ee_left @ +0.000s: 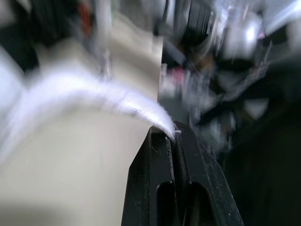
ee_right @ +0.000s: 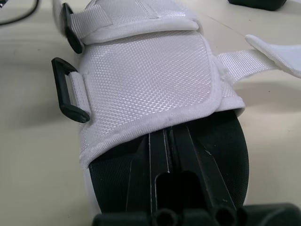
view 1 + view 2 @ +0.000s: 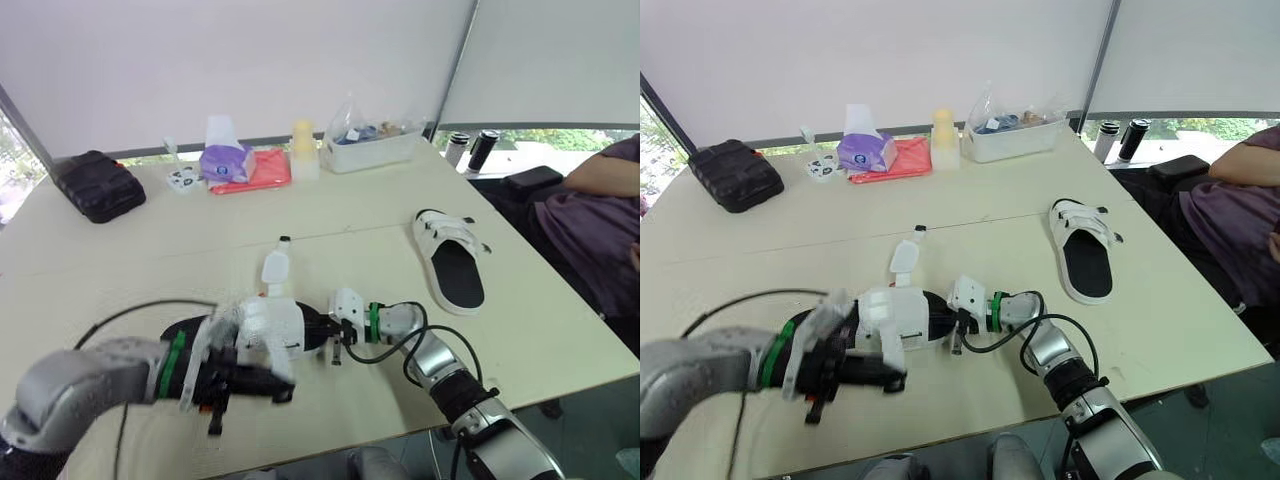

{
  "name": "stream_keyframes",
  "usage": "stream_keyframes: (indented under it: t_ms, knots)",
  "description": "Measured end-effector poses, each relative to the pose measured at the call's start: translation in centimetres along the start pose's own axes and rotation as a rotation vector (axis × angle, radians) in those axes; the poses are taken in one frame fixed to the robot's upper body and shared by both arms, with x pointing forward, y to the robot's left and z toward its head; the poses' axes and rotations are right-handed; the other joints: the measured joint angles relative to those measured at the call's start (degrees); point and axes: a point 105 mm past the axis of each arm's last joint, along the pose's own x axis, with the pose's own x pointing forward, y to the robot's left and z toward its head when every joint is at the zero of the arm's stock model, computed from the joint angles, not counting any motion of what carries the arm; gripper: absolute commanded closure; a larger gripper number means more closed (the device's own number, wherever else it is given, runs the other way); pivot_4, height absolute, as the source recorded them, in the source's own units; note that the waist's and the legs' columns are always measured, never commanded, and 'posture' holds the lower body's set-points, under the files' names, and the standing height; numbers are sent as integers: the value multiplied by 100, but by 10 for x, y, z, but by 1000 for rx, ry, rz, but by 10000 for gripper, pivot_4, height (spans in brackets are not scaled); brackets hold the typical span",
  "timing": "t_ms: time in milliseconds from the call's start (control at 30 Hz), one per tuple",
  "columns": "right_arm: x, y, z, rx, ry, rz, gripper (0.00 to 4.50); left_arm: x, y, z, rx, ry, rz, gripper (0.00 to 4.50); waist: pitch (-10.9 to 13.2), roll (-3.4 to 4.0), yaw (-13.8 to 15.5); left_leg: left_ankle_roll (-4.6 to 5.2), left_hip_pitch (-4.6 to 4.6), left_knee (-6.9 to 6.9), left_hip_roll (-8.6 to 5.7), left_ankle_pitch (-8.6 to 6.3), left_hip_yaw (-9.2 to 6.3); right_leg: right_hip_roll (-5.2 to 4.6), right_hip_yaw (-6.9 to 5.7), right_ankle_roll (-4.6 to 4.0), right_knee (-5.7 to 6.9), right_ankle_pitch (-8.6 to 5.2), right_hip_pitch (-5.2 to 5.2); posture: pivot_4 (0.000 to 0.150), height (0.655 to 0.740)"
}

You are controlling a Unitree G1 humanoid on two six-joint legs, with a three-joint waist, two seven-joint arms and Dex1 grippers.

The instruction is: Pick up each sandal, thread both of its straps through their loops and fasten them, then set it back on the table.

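Note:
A white sandal with a black sole [image 3: 283, 326] lies near the table's front edge, between my two grippers. My right gripper [image 2: 168, 133] is shut on the front edge of its white upper, with the fingers over the black insole. Two black loops [image 2: 69, 97] stand along one side of the upper. One loose strap [image 2: 263, 58] lies out flat on the other side. My left gripper [image 1: 172, 134] is shut on the end of the other white strap [image 1: 94, 94], which arches away from it. A second sandal [image 3: 455, 262] lies flat on the table to the right.
At the table's far side are a black case [image 3: 97, 185], a tissue pack [image 3: 228, 160] on a red cloth [image 3: 262, 170], a pale bottle [image 3: 304, 150] and a clear container [image 3: 372, 142]. A person [image 3: 600, 225] sits at the right edge.

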Motion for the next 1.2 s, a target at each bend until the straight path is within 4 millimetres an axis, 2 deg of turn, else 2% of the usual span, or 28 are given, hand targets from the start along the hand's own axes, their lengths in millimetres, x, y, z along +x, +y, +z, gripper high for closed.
stream_keyframes:
  t_ms: [167,233,367,467,600,733,833,967,1100,1200]
  knots:
    - [-1,-2,0,1,3,-12,45000,-2,16,15,-99,-150,53,44649,2,-5,39,-29,-8,4,1,16,-23,5,-16,-20,1,0,0,1500,7400]
    - [-1,-2,-1,3,4,-17,45000,0,32,23,-132,-218,122,44649,1,-7,49,-33,-4,5,-1,18,-25,6,-16,-29,1,-4,6,1500,7400]
    - [0,-2,0,2,1,-14,45000,-1,63,14,-211,-250,274,44649,1,-7,36,-46,-4,0,-1,26,-27,13,-16,-15,4,6,0,1500,7400]
    - [0,-2,-1,3,1,-18,45000,5,63,11,-266,-285,252,44649,0,-7,42,-54,-5,0,0,30,-29,11,-16,-16,4,7,1,1500,7400]
    - [0,-2,-1,6,1,-22,45000,5,71,8,-337,-325,265,31743,-2,-6,44,-56,-4,0,-1,31,-32,12,-19,-17,5,7,2,1500,7400]
    - [0,-2,-1,7,1,-24,45000,-5,65,23,-303,-378,212,13456,-2,-7,41,-59,-5,-1,-1,33,-33,13,-27,-24,5,3,2,1500,7400]
    - [0,-2,-1,7,1,-24,45000,-17,62,29,-259,-389,206,13456,-3,-4,39,-60,-5,-2,-4,33,-35,14,-30,-33,5,-2,2,1500,7400]
    - [0,-2,-2,7,2,-25,45000,-43,74,49,-176,-466,296,13456,-3,-5,52,-61,-6,-1,-4,34,-39,17,-35,-35,4,-4,4,1500,7400]
    - [0,-3,0,3,1,-23,45000,-49,83,69,-113,-507,338,13456,-5,-9,43,-62,-6,-2,-4,35,-39,17,-36,-33,4,-2,2,1500,7400]
    - [3,-3,2,1,-6,-20,45000,-54,87,74,-85,-495,357,13456,-5,-8,8,-64,-7,-8,-5,36,-39,18,-36,-24,6,6,-3,1500,7400]
